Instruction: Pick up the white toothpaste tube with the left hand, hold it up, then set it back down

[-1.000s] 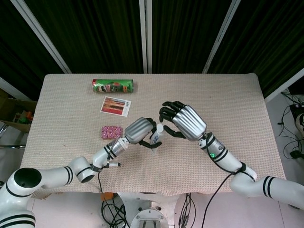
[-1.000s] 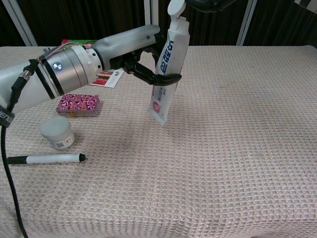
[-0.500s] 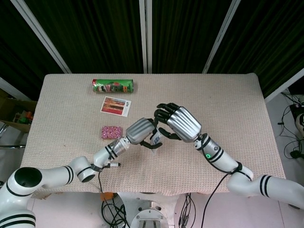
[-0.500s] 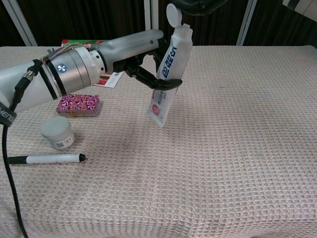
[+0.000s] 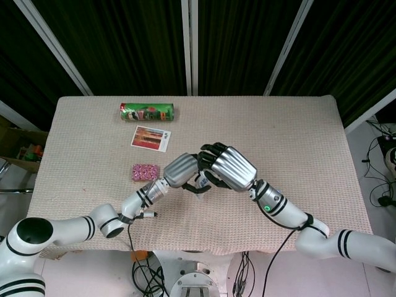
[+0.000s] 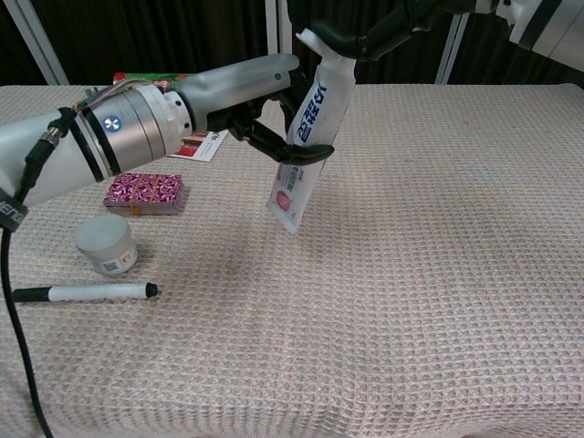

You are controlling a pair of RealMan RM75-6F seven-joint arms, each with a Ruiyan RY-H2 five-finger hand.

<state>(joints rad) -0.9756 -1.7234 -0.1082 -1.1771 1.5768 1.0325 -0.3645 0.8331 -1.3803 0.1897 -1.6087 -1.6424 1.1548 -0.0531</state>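
My left hand [image 6: 246,100] grips the white toothpaste tube [image 6: 306,137] around its middle and holds it above the table, nearly upright, with the crimped end down and the top leaning right. My right hand [image 6: 383,32] reaches in from above, and its dark fingers lie against the tube's cap end and partly hide the cap. Whether they grip it is unclear. From the head view, the right hand [image 5: 228,168] lies over the fingers of the left hand [image 5: 180,170]. Only a sliver of the tube [image 5: 201,181] shows between them.
A green can [image 5: 147,112] lies at the back left, with a picture card [image 5: 150,137] in front of it. A pink patterned box [image 6: 144,192], a small white jar [image 6: 106,245] and a black-capped marker [image 6: 91,292] sit at the left front. The woven cloth [image 6: 438,274] covers the table.
My right hand has moved left and down onto the top of the tube and now partly covers the cap. The left hand has kept its hold, and the tube has tilted slightly.
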